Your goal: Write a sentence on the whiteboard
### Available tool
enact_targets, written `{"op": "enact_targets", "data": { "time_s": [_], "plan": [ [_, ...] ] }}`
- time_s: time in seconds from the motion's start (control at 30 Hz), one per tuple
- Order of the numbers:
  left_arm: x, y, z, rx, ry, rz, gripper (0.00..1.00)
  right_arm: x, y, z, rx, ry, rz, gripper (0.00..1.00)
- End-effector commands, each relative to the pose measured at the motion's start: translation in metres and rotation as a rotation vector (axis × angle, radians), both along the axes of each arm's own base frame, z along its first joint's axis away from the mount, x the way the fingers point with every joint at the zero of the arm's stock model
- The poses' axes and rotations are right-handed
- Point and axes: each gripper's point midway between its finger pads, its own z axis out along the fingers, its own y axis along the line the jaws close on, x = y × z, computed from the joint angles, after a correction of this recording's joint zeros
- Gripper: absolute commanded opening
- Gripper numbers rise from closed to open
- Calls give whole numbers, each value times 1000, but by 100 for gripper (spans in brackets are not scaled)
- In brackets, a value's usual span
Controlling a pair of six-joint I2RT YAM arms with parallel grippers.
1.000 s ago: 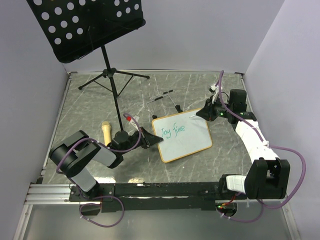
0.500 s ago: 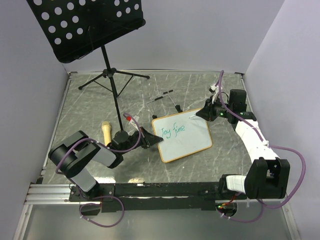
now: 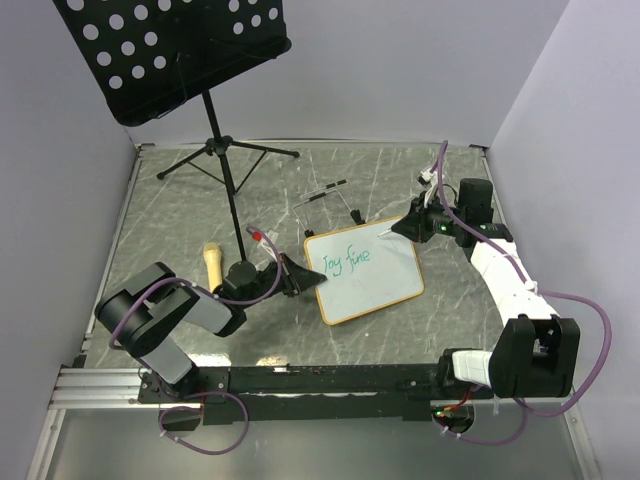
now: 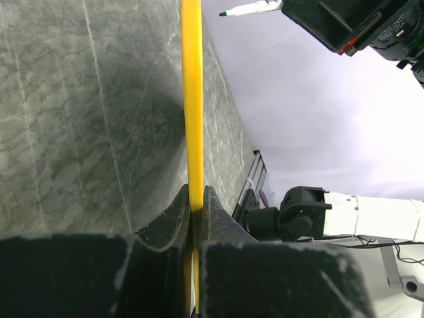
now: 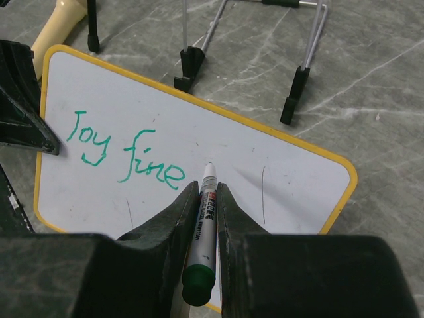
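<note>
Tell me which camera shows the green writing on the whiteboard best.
The right wrist view. There the green writing fills part of the whiteboard's left half and reads roughly "Joy fine", just left of the marker tip. The top view shows it whole but tiny. The left wrist view sees only the board's yellow edge, no writing.

whiteboard (image 3: 368,275) with smooth white face and plain yellow frame, table top (image 3: 400,180) grey marbled, stone-look, low sheen, music stand (image 3: 205,75) of matt black perforated metal, marker (image 5: 207,195) with smooth white plastic barrel and green cap, thin bare-metal wire easel (image 5: 292,99)
</note>
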Motion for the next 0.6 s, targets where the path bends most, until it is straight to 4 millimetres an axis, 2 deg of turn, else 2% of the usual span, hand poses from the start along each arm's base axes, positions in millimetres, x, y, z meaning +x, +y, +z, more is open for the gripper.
{"op": "enact_targets", "data": {
  "time_s": [0.0, 0.57],
  "plan": [
    [-4, 1, 83, -215, -272, -2, 1, 2, 1, 3, 8, -30, 21, 0],
    [-4, 1, 83, -216, -274, -3, 1, 2, 1, 3, 9, -25, 22, 0]
  ]
}}
